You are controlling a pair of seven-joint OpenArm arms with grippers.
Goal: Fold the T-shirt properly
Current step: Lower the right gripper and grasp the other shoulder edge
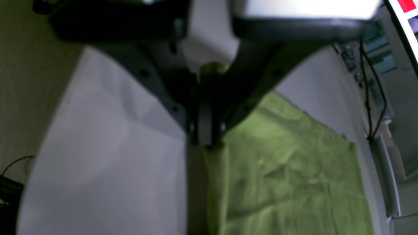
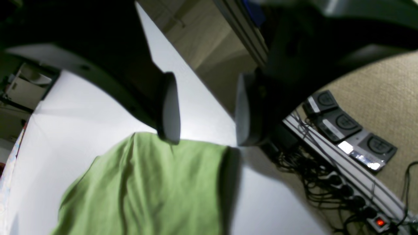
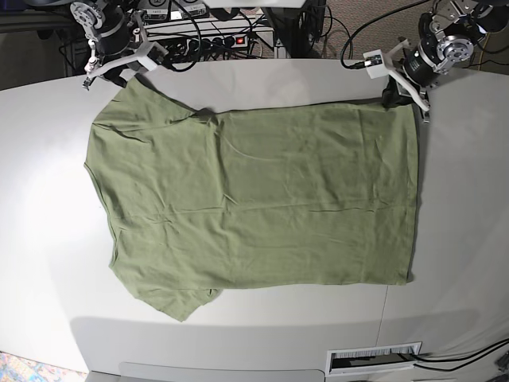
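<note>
Base view lays out the whole scene: the T-shirt (image 3: 254,199) is spread flat across the white worktop (image 3: 445,263), its long axis running left to right, one sleeve at the near left, the other up at the far left corner, the straight hem down the right side. Both arms sit at the far edge, one at each far corner of the cloth.

The right tool (image 3: 111,57) hovers at the far left corner. Its wrist view gives what the overhead cannot: the two fingers (image 2: 170,107) stand wide apart with bare worktop showing between them, and nothing is in them. The green cloth lies just below their tips; one tip seems to sit right at the fabric's edge, though the blur makes contact hard to judge. That same view also catches a power strip (image 2: 352,182) and tangled cables off the worktop's edge.

The left tool (image 3: 394,94) is at the far right corner, over the hem's end. From above it is only a dark shape on the cloth. Its wrist camera looks down the closed fingers (image 1: 207,127), pressed together with a sliver of green pinched up between them, and the rest of the shirt spreading away to one side over the white surface.
</note>
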